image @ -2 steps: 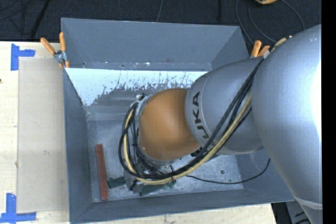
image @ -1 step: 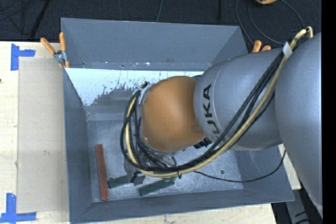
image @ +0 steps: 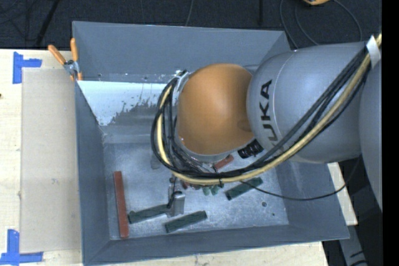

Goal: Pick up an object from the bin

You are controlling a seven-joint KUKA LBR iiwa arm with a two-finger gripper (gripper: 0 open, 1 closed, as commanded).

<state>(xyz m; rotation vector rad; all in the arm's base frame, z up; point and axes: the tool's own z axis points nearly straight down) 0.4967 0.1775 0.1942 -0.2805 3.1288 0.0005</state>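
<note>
Reaches into the bin (image: 124, 47) from the right, jaws set low near the front middle, right by the near end of a green bar (image: 148, 215). Cannot tell whether open or closed. Just beside, a second bar (image: 185, 221); further right, a third bar (image: 243, 189); at left, a red bar (image: 120, 204).

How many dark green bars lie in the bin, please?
3 dark green bars: one left of the claw, one below it, one right of it under the cables. The arm may hide more.
</note>
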